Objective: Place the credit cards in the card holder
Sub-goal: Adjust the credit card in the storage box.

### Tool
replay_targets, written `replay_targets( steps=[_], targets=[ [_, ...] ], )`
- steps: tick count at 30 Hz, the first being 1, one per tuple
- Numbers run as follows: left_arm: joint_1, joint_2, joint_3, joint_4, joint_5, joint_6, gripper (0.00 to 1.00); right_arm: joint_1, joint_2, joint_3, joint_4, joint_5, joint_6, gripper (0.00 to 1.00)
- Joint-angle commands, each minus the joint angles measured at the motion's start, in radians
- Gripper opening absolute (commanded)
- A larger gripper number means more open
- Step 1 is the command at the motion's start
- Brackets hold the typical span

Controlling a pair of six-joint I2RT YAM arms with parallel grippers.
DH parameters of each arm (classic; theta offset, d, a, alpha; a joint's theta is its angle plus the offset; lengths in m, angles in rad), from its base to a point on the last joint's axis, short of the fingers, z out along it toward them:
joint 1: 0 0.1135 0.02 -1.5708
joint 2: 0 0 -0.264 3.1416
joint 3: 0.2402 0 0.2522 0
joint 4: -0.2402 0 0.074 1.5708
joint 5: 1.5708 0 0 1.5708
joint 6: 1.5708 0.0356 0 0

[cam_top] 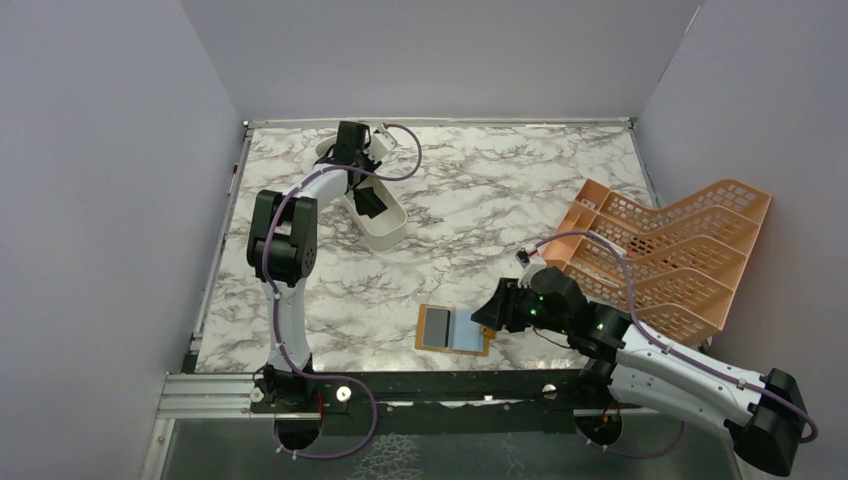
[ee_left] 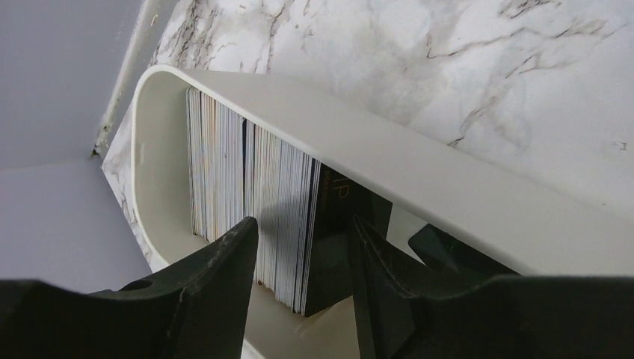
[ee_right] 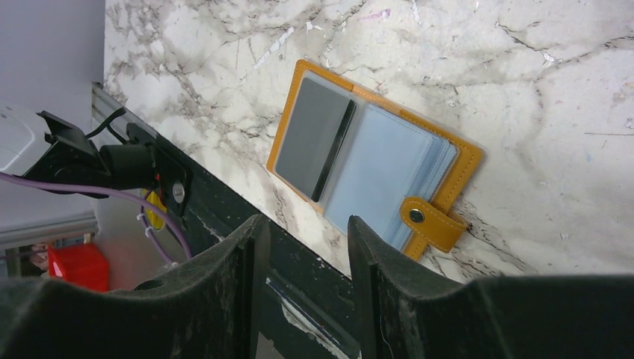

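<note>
Tbh cards (ee_left: 247,179), upper left in tray (ee_left: 448,187), look thin, stiff, slick; I'd pinch one's top edge. Spread, empty: left gripper (ee_left: 303,254), right gripper (ee_right: 303,247).

I saw the card holder (ee_right: 437,228) lying open, a grey card (ee_right: 314,138) inside. The credit cards (ee_left: 254,202) stood stacked on edge.

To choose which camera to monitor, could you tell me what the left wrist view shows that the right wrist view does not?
Left wrist only: a white tray with cards standing on edge. Right wrist only: the open holder with a grey card in one panel. Both: marble table, plus left fingers or right fingers, spread apart.
</note>
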Motion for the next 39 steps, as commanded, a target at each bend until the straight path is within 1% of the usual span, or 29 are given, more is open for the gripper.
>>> replay_targets(
  steps=[1, 7, 24, 27, 31, 39],
  targets=[
    [-0.006, 0.032, 0.022, 0.025, -0.062, 0.036, 0.5, 0.006, -0.007, 0.029, -0.001, 0.034, -0.013, 0.48],
    [-0.009, 0.013, 0.035, 0.028, -0.083, 0.046, 0.44, 0.006, -0.006, 0.027, 0.006, 0.036, -0.014, 0.48],
    [-0.018, -0.02, 0.056, 0.022, -0.125, 0.101, 0.44, 0.006, -0.002, 0.023, 0.015, 0.033, -0.013, 0.48],
    [-0.019, -0.014, 0.061, 0.019, -0.131, 0.11, 0.41, 0.006, 0.002, 0.02, 0.025, 0.031, -0.012, 0.48],
    [-0.02, -0.01, 0.061, 0.016, -0.131, 0.115, 0.35, 0.006, 0.006, 0.02, 0.028, 0.03, -0.013, 0.48],
    [-0.023, -0.018, 0.064, 0.011, -0.139, 0.126, 0.32, 0.006, 0.009, 0.021, 0.029, 0.031, -0.014, 0.48]
  ],
)
